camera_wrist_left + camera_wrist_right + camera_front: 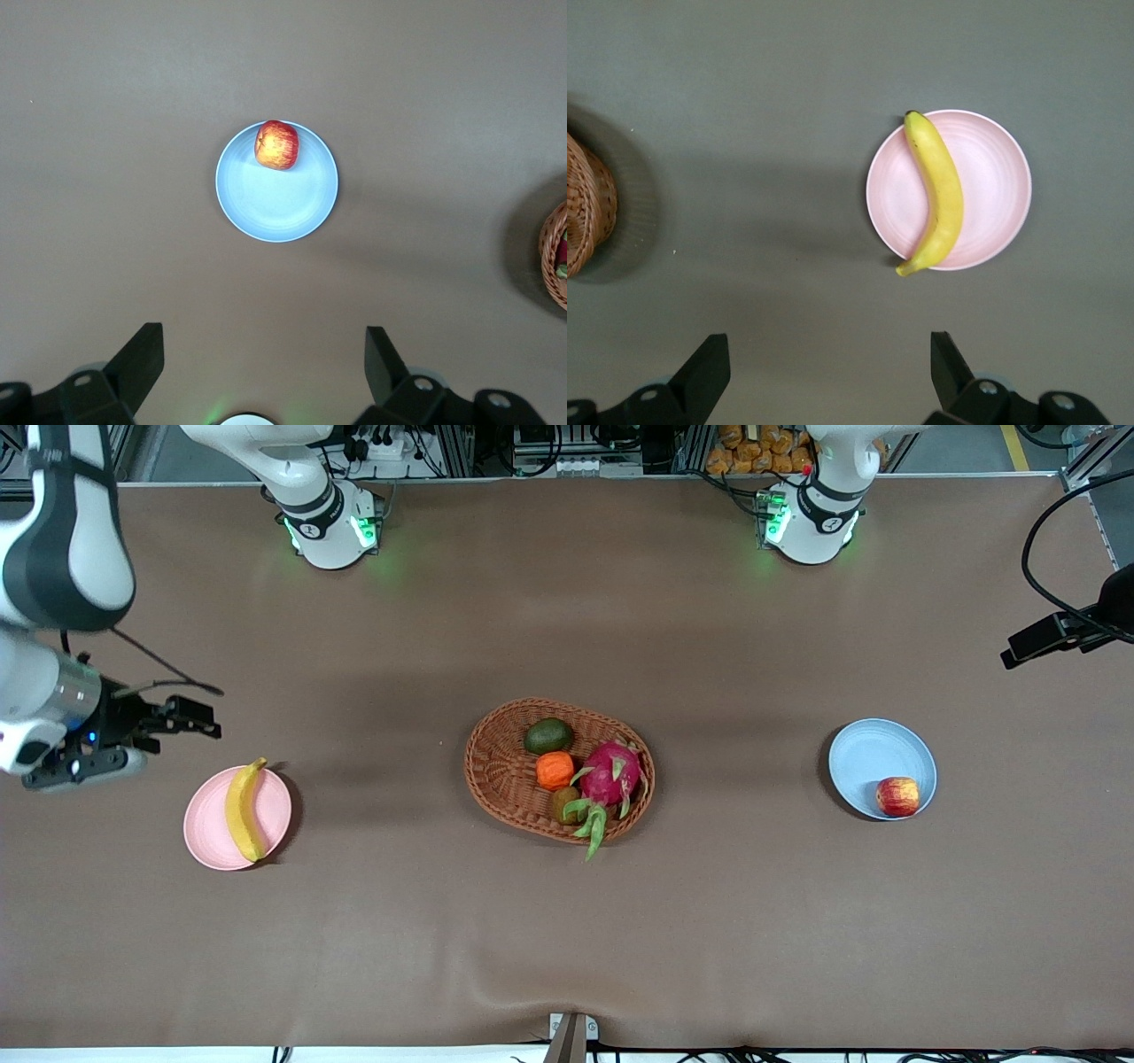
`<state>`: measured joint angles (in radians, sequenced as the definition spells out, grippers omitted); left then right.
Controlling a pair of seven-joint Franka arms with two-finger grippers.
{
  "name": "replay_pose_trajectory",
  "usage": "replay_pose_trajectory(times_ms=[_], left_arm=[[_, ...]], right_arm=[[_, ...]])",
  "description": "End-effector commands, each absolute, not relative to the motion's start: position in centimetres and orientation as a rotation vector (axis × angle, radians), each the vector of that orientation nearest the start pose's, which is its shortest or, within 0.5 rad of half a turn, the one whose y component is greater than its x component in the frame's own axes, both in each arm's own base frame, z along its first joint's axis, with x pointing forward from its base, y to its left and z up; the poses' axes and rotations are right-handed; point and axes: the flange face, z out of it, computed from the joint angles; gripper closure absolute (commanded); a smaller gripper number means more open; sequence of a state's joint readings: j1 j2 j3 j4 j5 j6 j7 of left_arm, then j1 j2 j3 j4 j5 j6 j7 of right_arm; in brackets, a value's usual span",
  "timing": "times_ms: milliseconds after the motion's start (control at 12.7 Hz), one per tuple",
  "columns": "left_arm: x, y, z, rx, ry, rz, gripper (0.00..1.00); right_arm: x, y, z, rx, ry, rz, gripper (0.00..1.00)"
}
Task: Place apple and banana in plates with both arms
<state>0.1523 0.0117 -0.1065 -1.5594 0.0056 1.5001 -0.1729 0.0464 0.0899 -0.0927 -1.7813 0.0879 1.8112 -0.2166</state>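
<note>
The banana [241,810] lies across the pale pink plate [273,808] toward the right arm's end of the table; both show in the right wrist view, banana [937,200] on plate [992,190]. The apple [897,796] sits in the pale blue plate [873,757], at its rim nearer the front camera; the left wrist view shows apple [277,144] and plate [279,199]. My right gripper [199,719] [830,347] is open and empty, high up beside the pink plate. My left gripper [1019,651] [266,341] is open and empty, high above the table near the blue plate.
An oval wicker basket [496,771] at the table's middle holds a pink dragon fruit [611,772], an orange fruit [555,770], a green avocado [548,736] and a kiwi. Its edge shows in both wrist views. Bare brown tabletop lies between basket and plates.
</note>
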Motion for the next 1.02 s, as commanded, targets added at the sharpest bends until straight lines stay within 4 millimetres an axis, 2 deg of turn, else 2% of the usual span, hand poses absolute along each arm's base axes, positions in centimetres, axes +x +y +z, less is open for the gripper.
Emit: replay_pose_trajectory(times_ms=[0, 79, 157, 314, 393, 471, 550, 707, 942], left_arm=[[54.4, 3.3, 62.5, -3.118, -0.329, 0.084, 0.0], [54.4, 3.4, 62.6, -3.115, -0.331, 0.084, 0.0], [54.3, 3.4, 62.7, -3.115, -0.331, 0.084, 0.0], [54.3, 3.4, 62.8, -3.113, -0.334, 0.081, 0.0], [54.3, 3.0, 62.9, -3.114, -0.327, 0.079, 0.0], [54.3, 2.8, 62.9, -3.113, -0.326, 0.079, 0.0], [54.3, 2.5, 62.9, -3.113, -0.324, 0.079, 0.0], [53.8, 2.5, 63.3, -3.113, -0.315, 0.083, 0.0], [53.2, 2.6, 63.8, -3.105, -0.324, 0.1, 0.0]], right_arm=[[55.7, -5.7, 52.7, -3.081, -0.083, 0.037, 0.0], [55.3, -7.2, 54.5, -3.081, -0.043, 0.026, 0.0], [55.3, -8.0, 57.0, -3.085, -0.02, 0.003, 0.0], [54.8, -8.3, 62.0, -3.12, 0.067, -0.002, 0.0], [54.5, -8.1, 64.0, -3.116, 0.225, 0.005, 0.0], [54.3, -8.2, 64.6, -3.108, 0.335, 0.016, 0.0], [54.2, -8.2, 64.5, -3.103, 0.349, 0.023, 0.0], [54.3, -7.4, 64.6, -3.109, 0.324, 0.023, 0.0], [54.3, -7.2, 64.4, -3.136, 0.312, 0.034, 0.0]])
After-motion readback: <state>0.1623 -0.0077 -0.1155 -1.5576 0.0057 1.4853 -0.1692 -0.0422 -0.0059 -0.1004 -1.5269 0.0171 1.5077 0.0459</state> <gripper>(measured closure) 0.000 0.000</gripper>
